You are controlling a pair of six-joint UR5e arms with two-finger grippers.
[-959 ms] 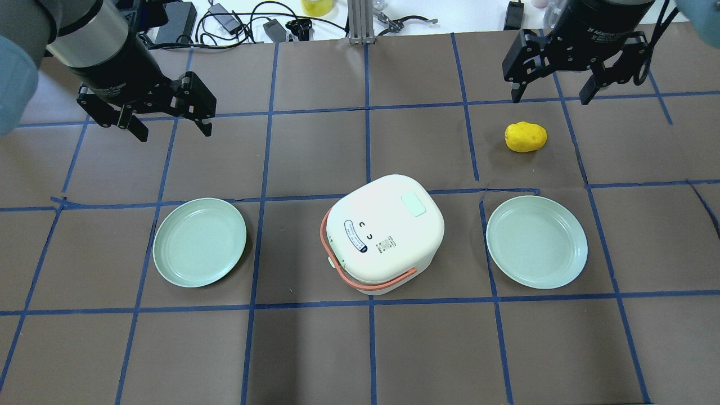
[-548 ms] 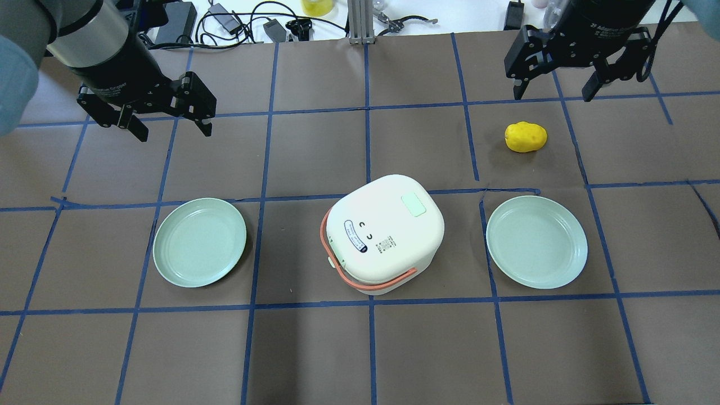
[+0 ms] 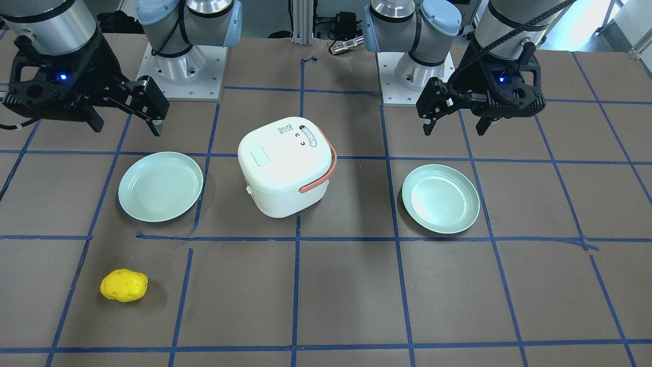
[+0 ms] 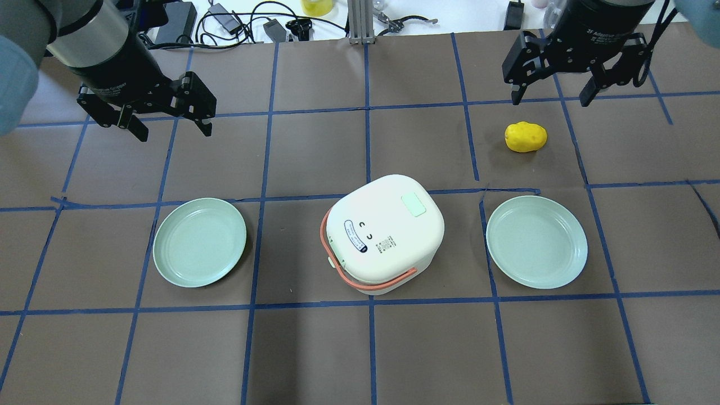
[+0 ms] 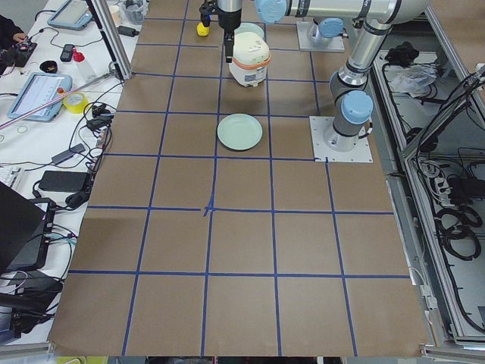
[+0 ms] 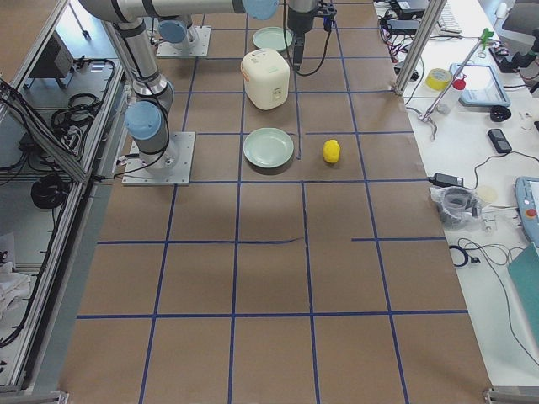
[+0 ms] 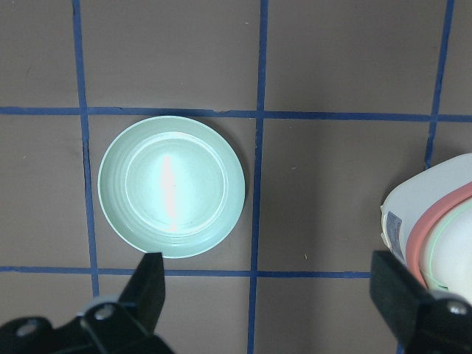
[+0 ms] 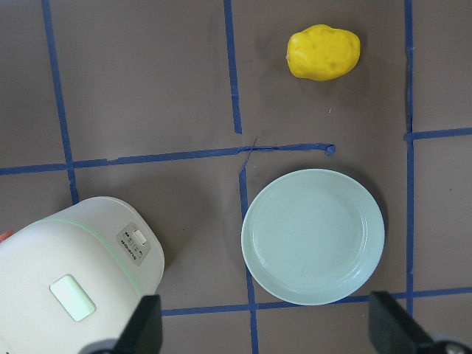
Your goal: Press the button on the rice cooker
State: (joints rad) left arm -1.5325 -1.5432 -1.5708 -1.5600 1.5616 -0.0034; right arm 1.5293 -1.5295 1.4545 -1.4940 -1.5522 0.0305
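Rice cooker sits near the middle of the table, lid closed, its orange handle folded down around the body. It stands between two pale green plates, the left plate on one side and the right plate on the other, touching neither. On top of the lid I can see a pale green rectangular button, on the lid's half toward the right plate, and nothing is touching it.

Neither tool is near it. On my overhead feed the left gripper hangs above the table on the left plate's side, well apart from the cooker. Its wrist camera looks down on that plate, with only an edge of the cooker at the right of the frame. The right gripper hangs on the other side, also well clear. Its wrist camera takes in the right plate, a yellow potato lying on the table beyond the plate, and a corner of the cooker with a small white switch on its side wall.

Both grippers have their fingers spread wide apart, with nothing between them and nothing touched.
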